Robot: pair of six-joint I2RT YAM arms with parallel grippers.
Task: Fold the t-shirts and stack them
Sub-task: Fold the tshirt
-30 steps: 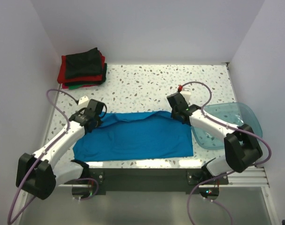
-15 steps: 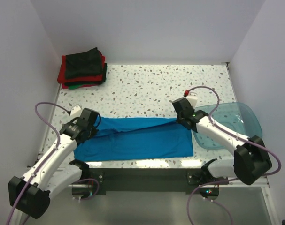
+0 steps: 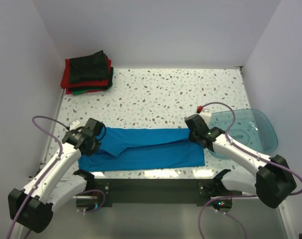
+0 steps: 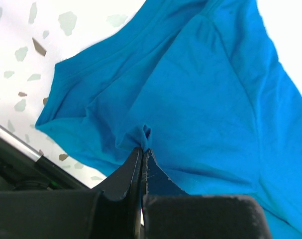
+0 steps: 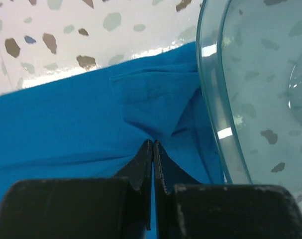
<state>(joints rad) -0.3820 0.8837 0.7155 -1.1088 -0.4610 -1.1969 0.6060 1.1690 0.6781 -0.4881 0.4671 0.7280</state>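
Speckled white worktop [image 3: 165, 89] inside pale walls. Near the front edge, a bright blue t-shirt [image 3: 151, 152], doubled over into a long, wrinkled band. In the back left corner, a stack of folded shirts [image 3: 88, 73], dark over red. Plain only from the wrists: left hand [image 4: 143, 151] pinched tight on a tuft of blue cloth, right hand [image 5: 153, 145] likewise, just beside the rim of a see-through tub [image 5: 210, 99]. Through the tub's floor, worktop speckles.

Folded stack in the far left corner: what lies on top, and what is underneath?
A dark folded t-shirt lies on top. Red cloth shows at its edges beneath, a green edge lowest. The layers' middles are covered, so their number is unclear.
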